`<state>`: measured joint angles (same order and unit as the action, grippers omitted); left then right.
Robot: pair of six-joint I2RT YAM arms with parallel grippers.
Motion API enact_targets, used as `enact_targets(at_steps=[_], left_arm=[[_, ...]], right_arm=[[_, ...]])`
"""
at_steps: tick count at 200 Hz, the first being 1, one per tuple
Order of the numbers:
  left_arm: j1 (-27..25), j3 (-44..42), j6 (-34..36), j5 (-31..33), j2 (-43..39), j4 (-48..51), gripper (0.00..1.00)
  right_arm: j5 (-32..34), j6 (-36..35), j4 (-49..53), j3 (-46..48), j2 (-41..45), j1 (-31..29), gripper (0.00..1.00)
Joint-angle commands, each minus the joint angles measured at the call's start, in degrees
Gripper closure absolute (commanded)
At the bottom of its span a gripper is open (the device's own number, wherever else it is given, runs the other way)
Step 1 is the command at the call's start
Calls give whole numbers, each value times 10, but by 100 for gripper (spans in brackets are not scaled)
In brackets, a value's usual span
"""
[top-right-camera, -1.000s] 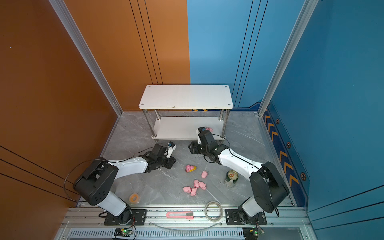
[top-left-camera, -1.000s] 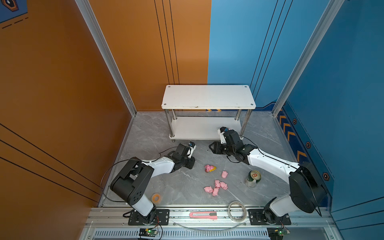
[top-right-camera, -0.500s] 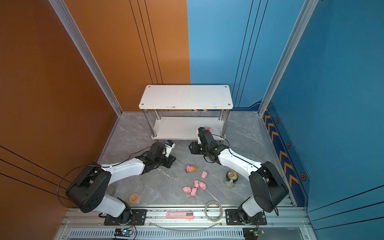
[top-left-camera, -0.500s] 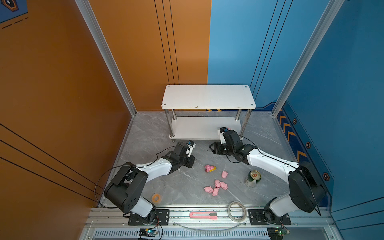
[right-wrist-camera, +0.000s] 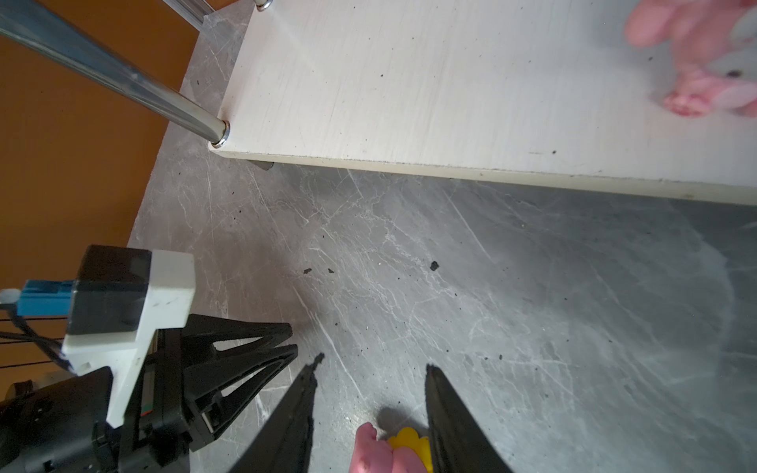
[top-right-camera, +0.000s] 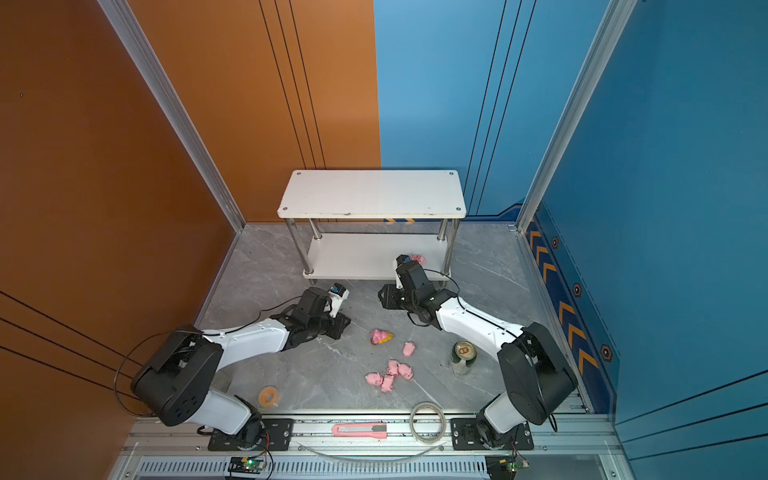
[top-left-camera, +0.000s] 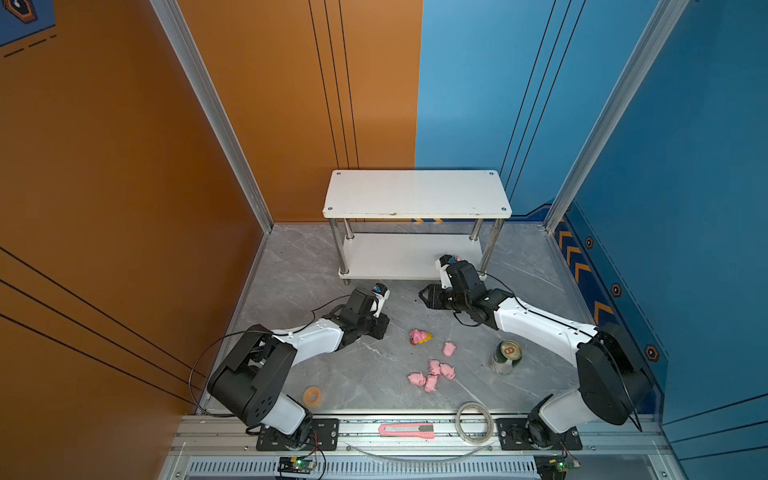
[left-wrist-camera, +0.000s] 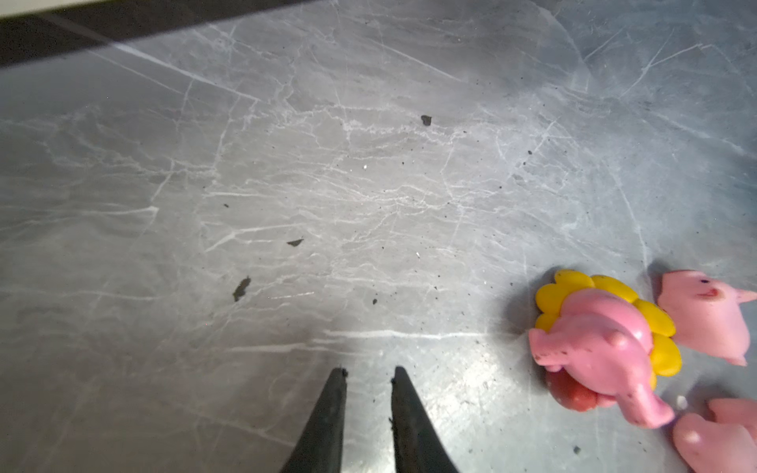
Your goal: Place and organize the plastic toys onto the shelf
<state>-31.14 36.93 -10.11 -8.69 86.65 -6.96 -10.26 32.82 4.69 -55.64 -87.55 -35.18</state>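
The white two-tier shelf [top-left-camera: 415, 195] [top-right-camera: 370, 195] stands at the back. A pink-white toy [top-left-camera: 457, 258] [right-wrist-camera: 704, 82] lies on its lower tier [right-wrist-camera: 450, 82]. The sunflower-faced toy [top-left-camera: 419, 336] [left-wrist-camera: 602, 348] lies on the floor beside one pig [top-left-camera: 449, 348] [left-wrist-camera: 704, 315]. Several pigs [top-left-camera: 434, 374] cluster nearer the front. My left gripper [top-left-camera: 384, 326] [left-wrist-camera: 366, 372] hangs low, left of the sunflower toy, open by a narrow gap and empty. My right gripper [top-left-camera: 420, 294] [right-wrist-camera: 372, 362] is open over the floor before the shelf. The sunflower toy [right-wrist-camera: 405, 446] shows between its fingers, ungripped.
A green can [top-left-camera: 506, 356] stands on the floor by the right arm. An orange tape roll [top-left-camera: 312, 395] lies front left. A clear ring [top-left-camera: 475, 422] and a pink utility knife [top-left-camera: 406, 430] rest on the front rail. Walls close in on both sides.
The left arm's shoulder and elbow links have sunk lower and further left, while its gripper stays near the same spot. The right arm and the toys have not visibly moved.
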Motion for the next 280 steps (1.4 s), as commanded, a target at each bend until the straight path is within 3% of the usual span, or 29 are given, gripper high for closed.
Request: enact_targets(at_steps=[1,80,117,154,191,240,280], left_arm=[[2,-6,-7,-13,-11,-9,77],[0,-20,-16,-12,-18,-24,77],[3,-44,-22,2,-48,-32,77],[9,-78,-42,22,-99,-39,69],[12,-90,-47,44,-137,-26,68],[33,-119,-56,73,-188,-15,65],[61,-148,-77,97,-245,-1,55]], right_arm=[[17,-9,17,11,3,0,55],[37,-7,16,44,31,-1,56],[66,3,8,86,63,2,61],[76,19,19,111,85,20,62],[99,25,26,126,100,16,73],[177,60,66,187,202,13,76],[184,71,135,205,275,70,75]])
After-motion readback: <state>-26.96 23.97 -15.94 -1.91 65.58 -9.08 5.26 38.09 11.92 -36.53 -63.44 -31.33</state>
